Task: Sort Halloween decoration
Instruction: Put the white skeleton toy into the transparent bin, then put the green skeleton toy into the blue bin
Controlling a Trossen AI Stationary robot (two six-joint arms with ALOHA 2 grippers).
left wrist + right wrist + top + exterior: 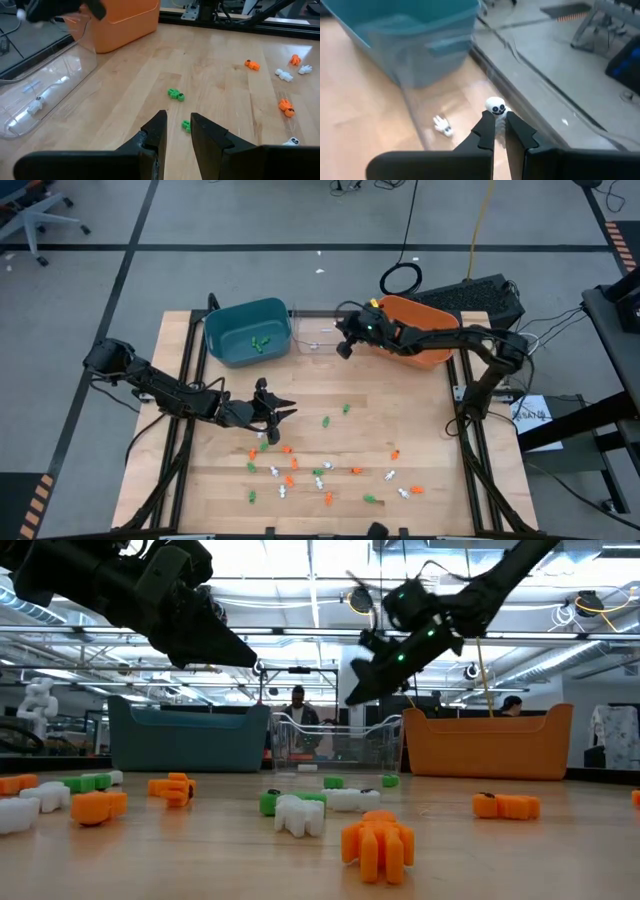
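Right gripper (501, 131): it is pinching a little white skeleton toy (496, 108) between its two fingers. The round head sticks out past the fingertips.
Where the right gripper is: up in the air over the clear bin (318, 332), which sits between the teal bin (247, 330) and the orange bin (424, 328) at the back of the table (430, 430).
Which way the skeleton lies: its long side runs along the fingers, head pointing away from the wrist. The body is mostly hidden by the fingers.
The thing that matters for the next move: the clear bin is right below the held skeleton, and one more white toy (442, 126) already lies in there. I think the fingers only need to let go for it to drop in.
Left gripper (177, 129): its fingers are a little apart and hold nothing.
Where the left gripper is: up in the air over the middle of the table, on the left side.
What is closest to it: a green toy (186, 125) lies on the wood just past the fingertips, lined up with the gap. Another green toy (176, 94) lies farther on.
Other toys (325, 472): orange, green and white ones are spread over the front of the table. A few green ones (260, 343) are in the teal bin.
Which arm is nearer: the left arm is nearer to the loose pile. The right arm is busy at the bins.
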